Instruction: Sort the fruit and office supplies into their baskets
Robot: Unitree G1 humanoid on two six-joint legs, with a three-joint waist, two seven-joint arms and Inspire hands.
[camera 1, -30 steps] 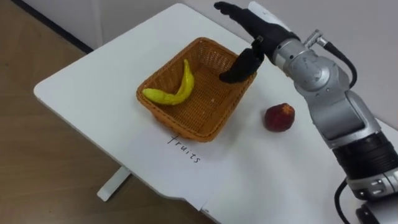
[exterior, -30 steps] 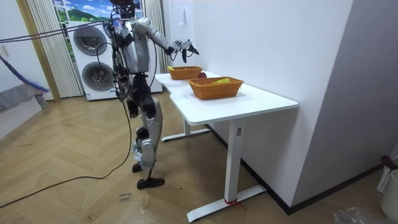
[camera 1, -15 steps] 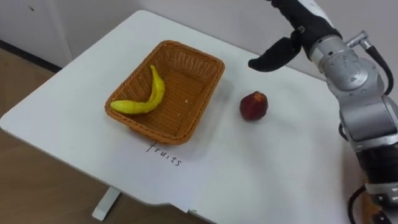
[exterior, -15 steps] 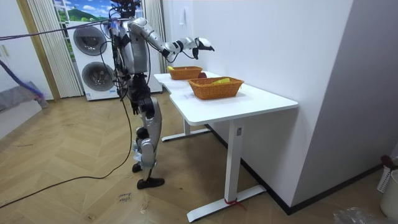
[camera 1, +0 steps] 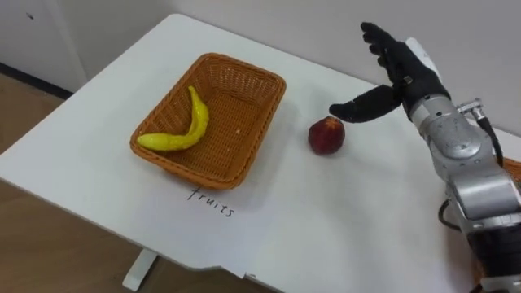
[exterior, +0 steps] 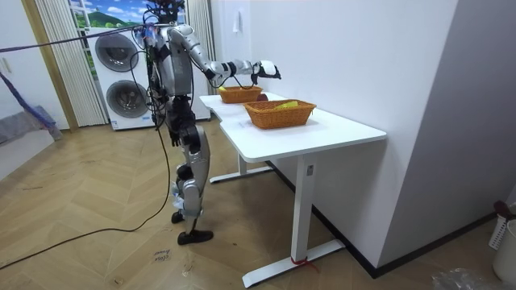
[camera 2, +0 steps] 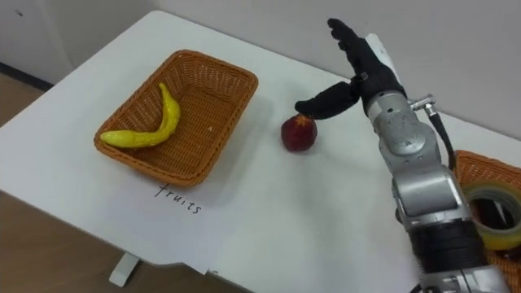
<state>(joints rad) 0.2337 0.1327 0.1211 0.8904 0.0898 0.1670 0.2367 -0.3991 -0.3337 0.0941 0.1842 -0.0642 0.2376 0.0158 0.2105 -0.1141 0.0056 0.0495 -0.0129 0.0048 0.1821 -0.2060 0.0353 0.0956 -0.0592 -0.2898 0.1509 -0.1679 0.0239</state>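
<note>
A wicker basket (camera 1: 259,122) stands on the white table (camera 1: 350,212) with a yellow banana (camera 1: 191,122) lying inside it. A red apple (camera 1: 326,135) rests on the table just right of the basket. My right hand (camera 1: 403,69) hovers above and to the right of the apple, open, with fingers spread, thumb pointing toward the fruit, and nothing in it. In the room view I stand at the table's end with the right arm (exterior: 234,68) stretched over it. My left hand (exterior: 172,138) hangs by my hip.
A second wicker basket (camera 2: 472,167) at the table's right edge holds a roll of tape (camera 2: 495,216). A paper sheet with a handwritten label (camera 1: 212,203) lies in front of the fruit basket. The table's front edge drops to wooden floor.
My right hand left the spot over the basket, swung up and right, then came down beside the apple. The camera shifted too. Banana and apple stayed where they were.
</note>
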